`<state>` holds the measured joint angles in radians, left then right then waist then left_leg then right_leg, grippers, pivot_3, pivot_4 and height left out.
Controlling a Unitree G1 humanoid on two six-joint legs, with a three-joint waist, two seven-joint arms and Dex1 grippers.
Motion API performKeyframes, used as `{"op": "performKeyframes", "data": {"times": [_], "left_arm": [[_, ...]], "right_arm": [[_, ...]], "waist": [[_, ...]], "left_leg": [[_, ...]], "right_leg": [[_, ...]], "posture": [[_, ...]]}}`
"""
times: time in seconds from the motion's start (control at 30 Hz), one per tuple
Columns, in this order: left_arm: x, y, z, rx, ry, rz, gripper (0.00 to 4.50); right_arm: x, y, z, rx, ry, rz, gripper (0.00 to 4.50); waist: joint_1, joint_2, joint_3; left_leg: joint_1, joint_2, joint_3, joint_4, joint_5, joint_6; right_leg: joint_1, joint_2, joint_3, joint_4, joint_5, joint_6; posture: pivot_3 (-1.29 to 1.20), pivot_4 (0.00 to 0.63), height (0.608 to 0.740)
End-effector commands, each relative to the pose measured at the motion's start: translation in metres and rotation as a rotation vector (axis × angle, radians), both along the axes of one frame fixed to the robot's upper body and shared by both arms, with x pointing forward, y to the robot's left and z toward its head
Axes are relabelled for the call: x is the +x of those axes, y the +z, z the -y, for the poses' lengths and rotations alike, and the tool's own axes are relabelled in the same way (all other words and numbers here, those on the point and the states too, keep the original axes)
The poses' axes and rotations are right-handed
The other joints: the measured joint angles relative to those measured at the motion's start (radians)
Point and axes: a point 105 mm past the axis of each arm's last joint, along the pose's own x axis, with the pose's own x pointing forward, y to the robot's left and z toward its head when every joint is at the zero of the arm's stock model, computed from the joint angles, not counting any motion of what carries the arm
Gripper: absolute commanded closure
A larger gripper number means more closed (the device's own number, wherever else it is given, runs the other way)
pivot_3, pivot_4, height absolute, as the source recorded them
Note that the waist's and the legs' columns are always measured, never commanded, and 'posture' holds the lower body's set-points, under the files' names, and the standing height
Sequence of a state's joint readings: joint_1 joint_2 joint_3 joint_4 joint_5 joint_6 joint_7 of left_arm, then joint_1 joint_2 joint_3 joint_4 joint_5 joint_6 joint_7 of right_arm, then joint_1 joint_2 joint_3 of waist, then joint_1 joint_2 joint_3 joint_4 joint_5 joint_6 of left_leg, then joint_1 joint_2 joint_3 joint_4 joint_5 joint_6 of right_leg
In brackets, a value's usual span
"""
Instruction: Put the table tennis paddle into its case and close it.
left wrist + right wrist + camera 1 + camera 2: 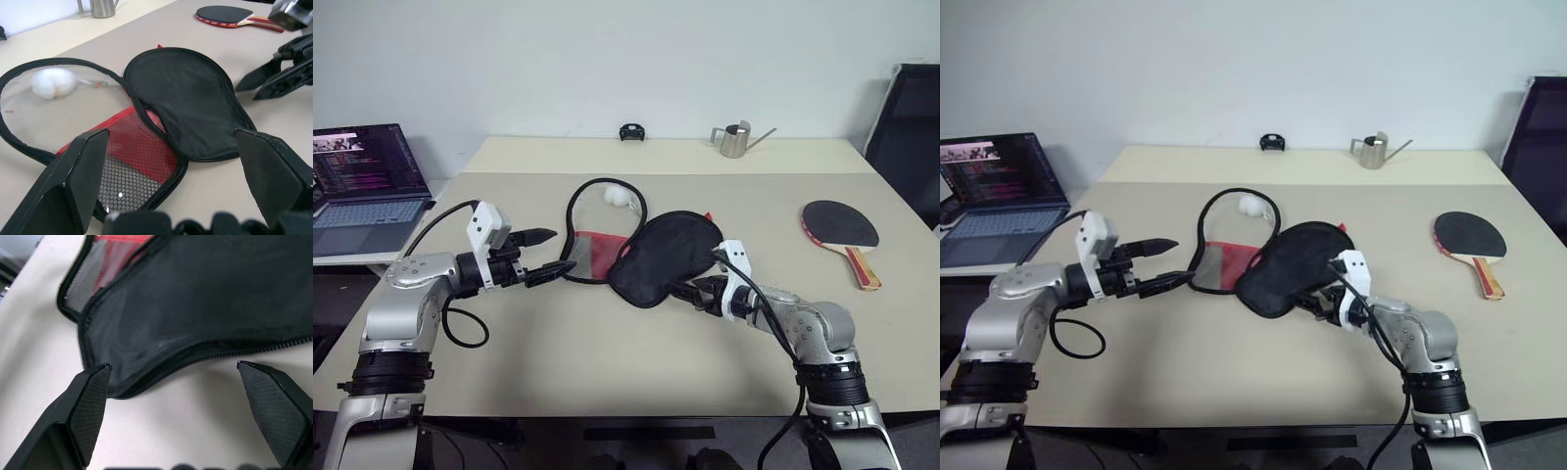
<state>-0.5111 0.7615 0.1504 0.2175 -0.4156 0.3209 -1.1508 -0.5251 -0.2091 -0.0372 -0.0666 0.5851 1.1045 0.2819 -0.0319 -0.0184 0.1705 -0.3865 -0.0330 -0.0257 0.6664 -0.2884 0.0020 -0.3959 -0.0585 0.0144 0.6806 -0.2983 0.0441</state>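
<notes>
The case (666,257) lies unzipped at the table's middle: a black flap folded over a red mesh panel (597,253), and a zipper rim looping round a white ball (619,196). The table tennis paddle (840,225) rests black face up at the far right, with its handle towards the near edge. My left gripper (548,257) is open and empty, just left of the mesh panel and pointing at it. My right gripper (690,291) is open at the flap's near edge, holding nothing. In the right wrist view the flap's zipper edge (195,347) runs between the fingertips.
An open laptop (367,186) sits on a side surface to the left. A metal watering can (736,139) and a small black object (630,131) stand at the table's far edge. A dark chair (911,127) is at the right.
</notes>
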Motion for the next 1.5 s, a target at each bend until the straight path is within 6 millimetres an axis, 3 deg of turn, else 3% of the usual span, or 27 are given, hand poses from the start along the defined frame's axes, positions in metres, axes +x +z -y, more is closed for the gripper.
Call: {"op": "performKeyframes", "data": {"times": [0.03,0.17,0.33,0.57,0.7,1.03,1.37,1.5], "left_arm": [[0.0,0.012,-0.003,0.015,0.001,0.046,0.04],[0.0,0.011,-0.003,0.015,0.003,0.044,0.04],[0.0,0.011,-0.002,0.017,0.003,0.046,0.04],[0.001,0.014,-0.001,0.022,0.01,0.053,0.04],[0.0,0.013,0.0,0.029,0.009,0.053,0.04],[-0.002,0.013,0.008,0.041,-0.018,0.051,0.04],[-0.007,0.012,0.017,0.045,-0.058,0.042,0.04],[-0.01,0.012,0.022,0.047,-0.085,0.04,0.04]], "right_arm": [[0.003,0.011,-0.015,0.04,0.027,0.033,0.01],[0.002,0.023,-0.037,0.145,0.081,0.044,0.01],[0.007,0.022,-0.053,0.149,0.087,0.048,0.01],[0.017,0.017,-0.057,0.125,0.04,0.066,0.01],[0.018,0.013,-0.052,0.129,0.013,0.038,0.89],[0.013,0.018,-0.041,0.175,-0.012,-0.02,4.39],[-0.009,0.018,-0.024,0.16,0.009,-0.053,4.45],[-0.021,0.015,-0.007,0.13,0.023,-0.077,4.45]], "waist": [[-0.001,0.0,0.0],[-0.005,0.0,0.0],[-0.003,0.0,0.0],[-0.004,-0.001,-0.001],[-0.005,-0.001,-0.001],[-0.007,-0.001,-0.001],[-0.006,-0.001,-0.001],[-0.003,-0.001,-0.001]], "left_leg": [[0.0,0.0,0.0,0.0,0.0,0.0],[0.0,0.001,0.0,0.0,0.0,0.0],[0.0,0.001,0.0,0.0,0.0,0.0],[-0.002,0.001,0.001,0.0,0.0,-0.001],[-0.008,0.001,0.001,0.0,0.003,-0.006],[-0.01,0.002,0.0,0.0,0.003,-0.006],[-0.01,0.002,0.0,0.0,0.003,-0.006],[-0.011,0.002,0.0,0.0,0.003,-0.005]], "right_leg": [[0.0,0.0,0.0,0.0,0.0,0.0],[-0.001,0.001,0.001,0.001,0.0,0.0],[-0.002,0.002,0.001,0.001,0.0,0.0],[-0.004,0.002,0.001,0.001,0.0,0.0],[-0.01,0.002,0.001,0.002,0.001,-0.001],[-0.011,0.002,0.001,0.002,0.001,-0.002],[-0.011,0.002,0.001,0.002,0.001,-0.002],[-0.011,0.002,0.001,0.002,0.001,-0.002]], "posture": [[0.0,0.15,0.74],[0.0,0.15,0.74],[0.0,0.15,0.74],[0.0,0.15,0.74],[0.0,0.15,0.74],[0.0,0.15,0.74],[0.0,0.15,0.74],[0.0,0.15,0.74]]}}
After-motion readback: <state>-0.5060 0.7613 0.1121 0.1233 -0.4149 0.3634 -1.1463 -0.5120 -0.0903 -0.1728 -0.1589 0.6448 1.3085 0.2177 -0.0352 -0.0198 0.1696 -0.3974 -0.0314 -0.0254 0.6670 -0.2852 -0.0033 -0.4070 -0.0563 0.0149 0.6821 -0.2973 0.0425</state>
